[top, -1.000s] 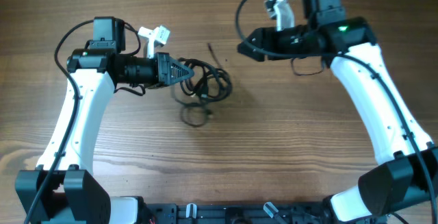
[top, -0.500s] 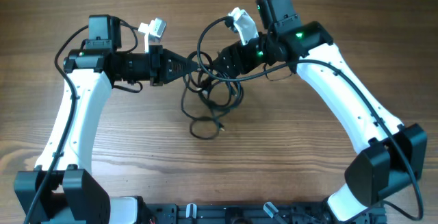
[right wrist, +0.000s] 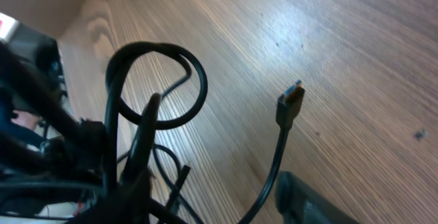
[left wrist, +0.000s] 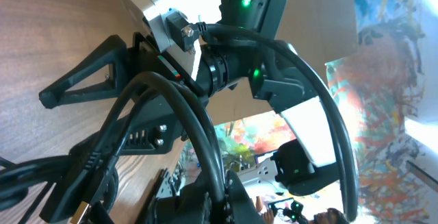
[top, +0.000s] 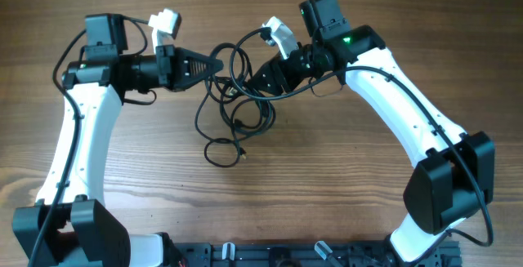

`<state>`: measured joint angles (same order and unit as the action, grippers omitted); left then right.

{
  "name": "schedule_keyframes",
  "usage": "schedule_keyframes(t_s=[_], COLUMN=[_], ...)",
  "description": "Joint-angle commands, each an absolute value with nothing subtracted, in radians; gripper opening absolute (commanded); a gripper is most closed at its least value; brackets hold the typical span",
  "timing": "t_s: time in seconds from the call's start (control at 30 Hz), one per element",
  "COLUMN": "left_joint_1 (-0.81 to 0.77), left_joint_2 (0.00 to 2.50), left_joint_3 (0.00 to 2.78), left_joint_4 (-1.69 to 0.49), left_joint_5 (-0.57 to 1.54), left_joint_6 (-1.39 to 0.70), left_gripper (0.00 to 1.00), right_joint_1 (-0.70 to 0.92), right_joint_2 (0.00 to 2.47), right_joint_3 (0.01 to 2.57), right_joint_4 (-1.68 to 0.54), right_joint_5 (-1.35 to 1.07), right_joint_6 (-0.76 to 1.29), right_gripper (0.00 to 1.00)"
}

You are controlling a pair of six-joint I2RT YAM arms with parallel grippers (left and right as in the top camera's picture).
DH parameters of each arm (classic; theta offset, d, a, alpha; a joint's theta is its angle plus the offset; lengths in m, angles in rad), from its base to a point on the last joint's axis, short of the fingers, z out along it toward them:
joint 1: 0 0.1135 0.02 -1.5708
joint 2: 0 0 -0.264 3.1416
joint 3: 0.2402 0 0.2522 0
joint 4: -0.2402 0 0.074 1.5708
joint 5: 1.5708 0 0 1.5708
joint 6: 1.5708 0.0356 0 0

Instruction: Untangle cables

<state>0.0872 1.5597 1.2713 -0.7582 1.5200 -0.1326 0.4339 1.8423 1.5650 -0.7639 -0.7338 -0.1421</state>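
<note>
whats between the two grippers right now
Loops of the tangled cables span the gap between left gripper and right gripper, seen overhead.

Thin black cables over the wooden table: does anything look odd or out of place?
Yes. The thin black cables form one knotted bundle, strung between the left gripper and the right gripper, with loose loops sagging above the wooden table and one metal-tipped plug sticking out free.
</note>
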Motion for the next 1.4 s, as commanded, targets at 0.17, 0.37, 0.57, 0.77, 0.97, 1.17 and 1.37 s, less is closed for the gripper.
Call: schedule_keyframes(t_s=[0.17,0.37,0.57,0.77,0.97,1.17,1.37], left_joint_1=[0.067,0.041,0.045,0.13,0.213,0.226,0.226], left_joint_2=[1.557,1.557,1.557,1.557,1.557,1.558,1.558], left_joint_3=[1.276,1.276,1.276,1.276,1.276,1.276,1.276], left_joint_4=[-0.703,-0.603,-0.495,-0.448,-0.471,-0.858,-1.04], left_joint_5=[1.577,1.577,1.577,1.577,1.507,0.63,0.135], left_joint_6=[-0.11,-0.197,-0.31,-0.407,-0.457,-0.493,-0.644], left_gripper=[0.04,0.04,0.04,0.04,0.04,0.04,0.04], right_joint_1=[0.4,0.466,0.464,0.411,0.357,0.258,0.232], right_joint_2=[1.861,1.886,1.902,1.902,1.902,1.902,1.902], right_joint_3=[1.562,1.562,1.562,1.562,1.562,1.562,1.562], right_joint_4=[-0.618,-0.693,-0.676,-0.666,-0.667,-0.713,-0.79], right_joint_5=[-0.996,-0.908,-0.881,-0.873,-0.876,-0.797,-0.613], right_joint_6=[-0.028,-0.105,-0.098,0.01,0.162,0.295,0.352], right_gripper=[0.75,0.71,0.37,0.04,0.04,0.04,0.04])
